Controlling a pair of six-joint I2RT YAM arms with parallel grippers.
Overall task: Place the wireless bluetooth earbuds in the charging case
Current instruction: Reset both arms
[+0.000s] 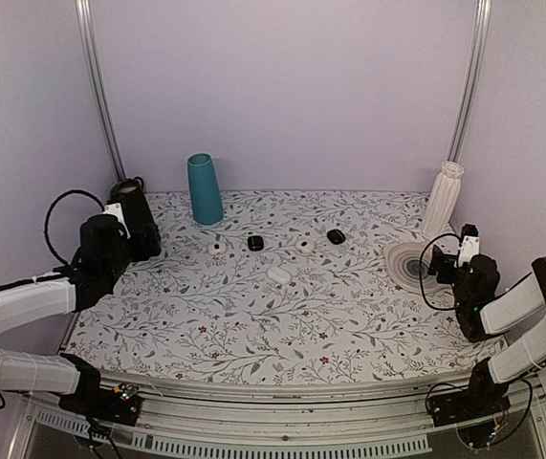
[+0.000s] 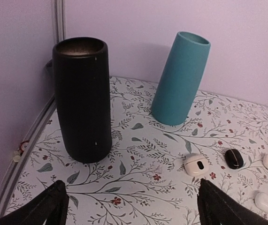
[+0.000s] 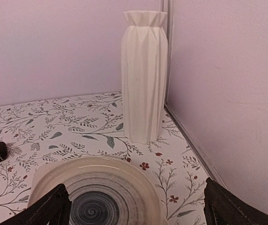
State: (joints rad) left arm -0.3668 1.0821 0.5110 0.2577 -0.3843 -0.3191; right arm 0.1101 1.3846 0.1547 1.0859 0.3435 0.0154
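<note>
1 charging case (image 1: 278,274), tbl (image 1: 206,325) ctr

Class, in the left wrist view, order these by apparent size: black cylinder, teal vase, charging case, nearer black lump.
1. black cylinder, though it stands nearer the camera, so unsure.
2. teal vase.
3. charging case and black lump look alike; unranked.

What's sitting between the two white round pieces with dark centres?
A small black lump, sitting between the left round piece and the right round piece; the top view shows it clearly.
</note>
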